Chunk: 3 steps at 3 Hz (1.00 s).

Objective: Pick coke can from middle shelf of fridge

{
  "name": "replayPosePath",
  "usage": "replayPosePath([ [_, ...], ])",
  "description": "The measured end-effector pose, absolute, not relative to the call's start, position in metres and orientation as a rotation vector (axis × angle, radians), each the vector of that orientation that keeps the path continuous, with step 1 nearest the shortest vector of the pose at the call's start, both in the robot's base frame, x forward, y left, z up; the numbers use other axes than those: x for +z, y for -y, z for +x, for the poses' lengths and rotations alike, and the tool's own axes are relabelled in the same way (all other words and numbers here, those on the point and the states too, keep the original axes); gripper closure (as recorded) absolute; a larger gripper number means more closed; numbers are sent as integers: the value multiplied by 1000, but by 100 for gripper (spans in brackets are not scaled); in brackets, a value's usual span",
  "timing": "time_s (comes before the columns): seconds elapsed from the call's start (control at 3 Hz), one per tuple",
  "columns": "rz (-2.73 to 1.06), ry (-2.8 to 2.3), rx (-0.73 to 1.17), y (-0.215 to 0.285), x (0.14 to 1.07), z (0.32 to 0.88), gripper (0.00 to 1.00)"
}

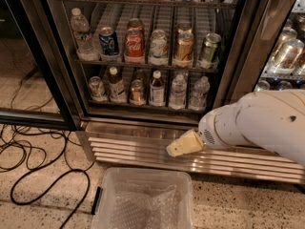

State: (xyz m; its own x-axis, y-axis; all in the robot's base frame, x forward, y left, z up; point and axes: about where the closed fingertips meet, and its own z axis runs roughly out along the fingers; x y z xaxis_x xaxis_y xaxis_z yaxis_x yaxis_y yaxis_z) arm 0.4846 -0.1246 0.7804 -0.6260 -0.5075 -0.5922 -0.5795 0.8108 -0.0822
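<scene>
camera view shows the task barely begun: the small red aluminium coke can stands upright and untouched on the grey wire middle shelf, between a blue pepsi can and a pale green-white can. the tan-tipped gripper hangs low before the ribbed base of the tall stainless-steel fridge, well apart from the can. whether it is clenched or released, i cannot tell. reaching, grasping and lifting out all remain. front row count: one clear water bottle, five cans, only one red.

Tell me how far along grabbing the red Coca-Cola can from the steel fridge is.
Done: nothing; the red Coca-Cola can stands on the grey wire middle shelf of the stainless-steel fridge. In hand: the gripper hangs low before the ribbed base panel. Left: reach, grasp, withdraw.
</scene>
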Motion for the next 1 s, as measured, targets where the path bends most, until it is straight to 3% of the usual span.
replayPosePath([
  [0.67,-759,-2339,201,112,768,494,0],
  [1.0,-664,-2277,279,90,743,525,0],
])
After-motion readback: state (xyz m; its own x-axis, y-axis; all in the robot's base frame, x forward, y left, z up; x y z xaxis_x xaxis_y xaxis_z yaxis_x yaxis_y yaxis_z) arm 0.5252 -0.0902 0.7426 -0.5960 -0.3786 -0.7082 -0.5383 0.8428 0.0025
